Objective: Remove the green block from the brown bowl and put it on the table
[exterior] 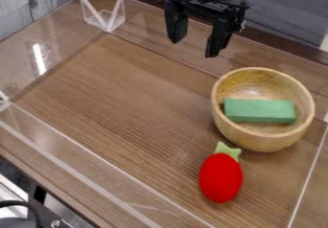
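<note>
Lying flat inside brown bowl (263, 122): green block (260, 110); gripper (200, 35) spread wide, empty, above surface (115, 98); red strawberry toy (222, 175) near bowl.

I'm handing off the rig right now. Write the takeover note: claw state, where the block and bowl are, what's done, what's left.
Claw: open, empty, pointing down, hanging above the far part of the table, clear of everything.
Green block: lying flat inside the brown bowl.
Bowl: on the table, right side, close to the clear wall.
Also there: a red strawberry toy on the table in front of the bowl, not part of the job.
Done: nothing yet; block untouched.
Left: move the claw over the bowl, grip the block, lift it out, set it on bare tabletop; the left side looks roomy.
</note>
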